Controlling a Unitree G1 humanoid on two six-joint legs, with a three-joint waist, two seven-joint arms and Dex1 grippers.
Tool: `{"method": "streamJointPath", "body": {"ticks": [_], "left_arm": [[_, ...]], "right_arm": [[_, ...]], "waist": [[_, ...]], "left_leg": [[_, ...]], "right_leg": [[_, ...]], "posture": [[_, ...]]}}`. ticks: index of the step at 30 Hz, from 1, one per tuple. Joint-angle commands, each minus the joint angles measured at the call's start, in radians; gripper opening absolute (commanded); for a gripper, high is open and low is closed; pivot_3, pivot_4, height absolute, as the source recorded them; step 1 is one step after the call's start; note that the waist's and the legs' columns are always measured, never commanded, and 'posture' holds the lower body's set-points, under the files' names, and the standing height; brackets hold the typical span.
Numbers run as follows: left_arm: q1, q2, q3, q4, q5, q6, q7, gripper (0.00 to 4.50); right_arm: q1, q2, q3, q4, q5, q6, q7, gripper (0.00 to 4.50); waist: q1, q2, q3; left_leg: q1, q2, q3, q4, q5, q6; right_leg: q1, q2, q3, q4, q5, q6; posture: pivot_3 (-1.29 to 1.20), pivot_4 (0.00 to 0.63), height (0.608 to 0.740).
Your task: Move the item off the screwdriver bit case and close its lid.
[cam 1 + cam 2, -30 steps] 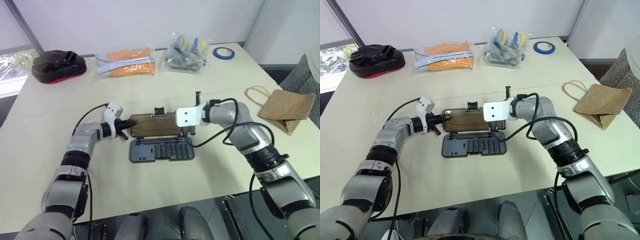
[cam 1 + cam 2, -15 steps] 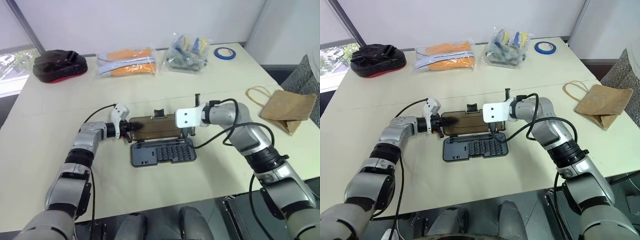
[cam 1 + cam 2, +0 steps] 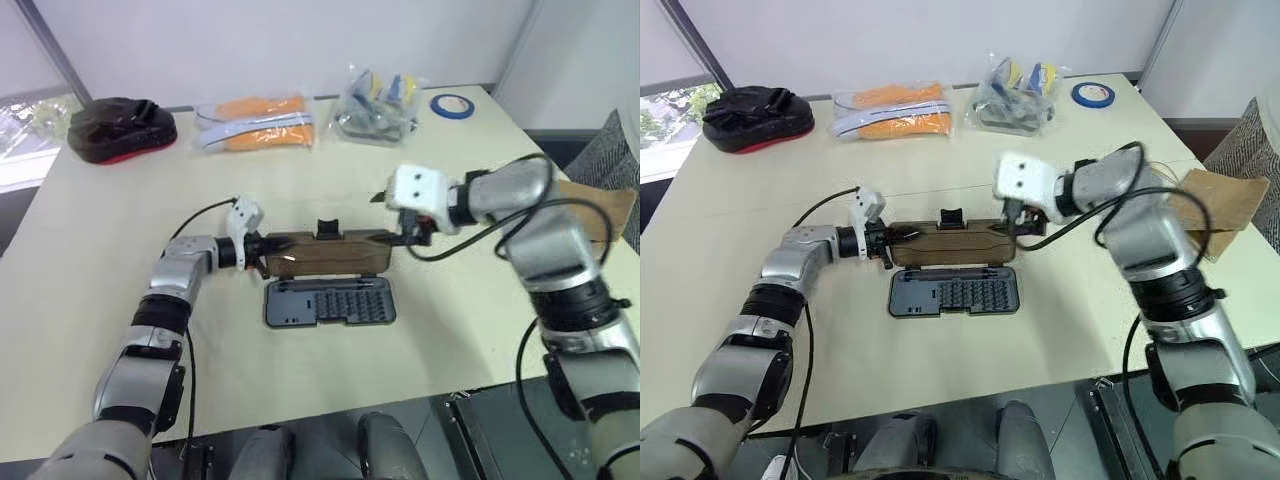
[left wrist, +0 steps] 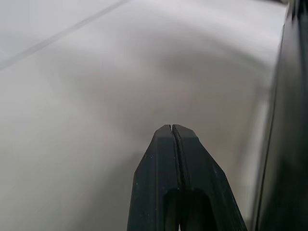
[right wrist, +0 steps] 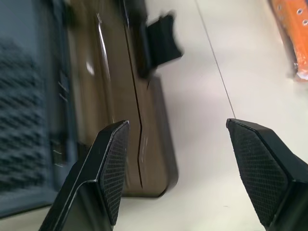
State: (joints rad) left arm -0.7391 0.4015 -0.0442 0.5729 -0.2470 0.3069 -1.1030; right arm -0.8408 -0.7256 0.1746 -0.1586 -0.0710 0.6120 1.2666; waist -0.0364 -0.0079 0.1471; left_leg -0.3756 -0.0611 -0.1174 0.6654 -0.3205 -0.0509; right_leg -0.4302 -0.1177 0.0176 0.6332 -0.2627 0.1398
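Observation:
The screwdriver bit case (image 3: 330, 302) lies open mid-table, its grey-blue tray of bits facing up. Its brownish glossy lid (image 3: 325, 253) stands tilted up behind the tray, latch tab (image 3: 327, 229) on top. My left gripper (image 3: 262, 252) is shut, with its tips against the lid's left end; the left wrist view shows its fingertips (image 4: 172, 139) pressed together beside a dark edge. My right gripper (image 3: 402, 222) hovers open just above the lid's right end, its pads (image 5: 113, 163) wide apart and empty. The item, a brown paper bag (image 3: 1225, 200), lies far right on the table, partly behind my right arm.
Along the far edge lie a black-and-red pouch (image 3: 120, 128), a clear bag of orange parts (image 3: 255, 123), another clear bag (image 3: 378, 100) and a blue tape roll (image 3: 450, 104). Bare table (image 3: 330, 380) lies in front of the case.
My right gripper has opened, let go of the lid's right end and risen. The left gripper has pushed a little right and up, and the lid now stands steeper.

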Motion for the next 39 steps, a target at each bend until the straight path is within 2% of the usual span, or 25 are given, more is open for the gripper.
{"method": "streamJointPath", "body": {"ticks": [1,5,10,15,20,25,31,37,39], "left_arm": [[0.026,0.035,0.018,-0.160,-0.062,0.079,-0.044,0.00],[0.070,0.075,0.002,-0.285,-0.094,0.148,-0.077,0.00],[0.152,0.128,-0.038,-0.442,-0.139,0.243,-0.143,0.00],[0.224,0.170,-0.106,-0.499,-0.126,0.253,-0.190,0.00],[0.278,0.191,-0.167,-0.486,-0.087,0.195,-0.209,0.00],[0.249,0.154,-0.140,-0.468,-0.113,0.223,-0.156,0.00],[0.287,0.175,-0.225,-0.388,0.003,0.116,-0.142,0.00],[0.293,0.178,-0.248,-0.299,0.053,0.041,-0.128,0.00],[0.290,0.174,-0.248,-0.285,0.052,0.033,-0.124,0.00]], "right_arm": [[-0.012,-0.055,-0.099,-0.088,0.118,0.116,0.029,3.32],[0.013,-0.093,-0.142,-0.133,0.208,0.199,0.019,3.32],[-0.003,-0.126,-0.191,-0.122,0.261,0.265,-0.058,3.32],[0.014,-0.121,-0.186,-0.147,0.305,0.305,-0.129,3.32],[0.061,-0.088,-0.163,-0.170,0.335,0.345,-0.210,3.32],[0.117,-0.063,-0.150,-0.222,0.389,0.399,-0.261,3.32],[0.275,-0.049,-0.140,-0.343,0.514,0.485,-0.272,3.32],[0.292,-0.009,-0.216,-0.377,0.691,0.597,-0.286,3.32],[0.299,-0.003,-0.207,-0.387,0.716,0.616,-0.308,2.78]], "waist": [[0.000,0.000,0.000],[-0.004,0.000,0.000],[-0.002,0.000,0.000],[0.003,0.000,0.000],[0.017,0.000,0.000],[0.027,0.000,0.000],[0.026,0.000,0.000],[0.025,0.001,-0.001],[0.025,0.002,-0.002]], "left_leg": [[0.000,0.000,0.000,0.000,0.000,0.000],[0.001,0.000,0.000,0.000,0.000,0.000],[0.001,0.000,0.000,0.000,0.000,0.001],[0.001,0.000,0.000,0.000,0.000,0.001],[0.001,0.001,0.000,0.000,0.000,0.001],[0.001,0.000,0.001,0.002,0.000,0.001],[0.002,0.000,0.001,0.002,0.000,0.001],[0.010,0.001,0.001,0.002,-0.003,0.006],[0.021,0.002,0.000,-0.001,-0.004,0.009]], "right_leg": [[0.000,0.000,0.000,0.000,0.000,0.000],[0.000,0.000,0.000,0.001,0.000,0.000],[0.000,-0.001,0.001,0.001,0.000,0.000],[0.000,-0.001,0.001,0.001,0.000,0.000],[0.000,-0.001,0.002,0.001,0.000,0.000],[0.000,-0.001,0.002,0.001,0.000,0.000],[0.002,-0.001,0.001,0.001,0.000,0.000],[0.010,0.000,0.001,0.001,0.001,0.000],[0.021,0.001,0.001,-0.001,0.001,0.000]], "posture": [[0.00,0.150,0.740],[0.00,0.150,0.740],[0.00,0.150,0.740],[0.00,0.150,0.740],[0.00,0.150,0.740],[0.00,0.150,0.740],[0.00,0.150,0.740],[0.00,0.150,0.740],[0.00,0.150,0.740]]}}
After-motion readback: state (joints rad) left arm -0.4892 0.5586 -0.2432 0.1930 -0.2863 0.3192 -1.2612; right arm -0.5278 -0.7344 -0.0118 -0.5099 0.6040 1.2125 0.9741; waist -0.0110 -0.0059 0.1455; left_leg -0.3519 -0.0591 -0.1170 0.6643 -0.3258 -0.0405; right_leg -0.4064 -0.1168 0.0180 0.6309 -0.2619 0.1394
